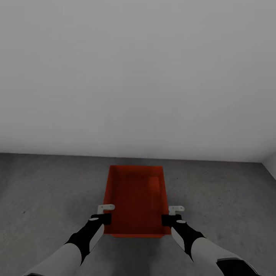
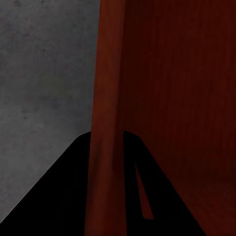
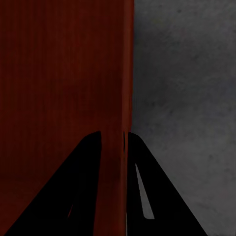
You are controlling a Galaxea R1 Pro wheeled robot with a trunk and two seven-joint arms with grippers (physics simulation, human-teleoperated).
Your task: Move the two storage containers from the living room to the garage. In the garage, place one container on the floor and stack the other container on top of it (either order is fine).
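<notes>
One orange-red storage container [image 1: 136, 199], open-topped and empty, is in front of me over the dark grey concrete floor [image 1: 50, 191] of the garage. My left gripper [image 1: 105, 217] is shut on its left wall near the front corner. My right gripper [image 1: 168, 219] is shut on its right wall opposite. In the left wrist view the thin red wall [image 2: 105, 98] runs between the black fingers [image 2: 59, 196]. The right wrist view shows the other wall [image 3: 125, 73] pinched between the fingers [image 3: 152, 196]. I cannot tell whether the container touches the floor.
A plain pale grey wall [image 1: 138, 76] stands a short way beyond the container. At the far right it meets a second wall [image 1: 270, 165] in a corner. Bare concrete stretches to both sides of the container.
</notes>
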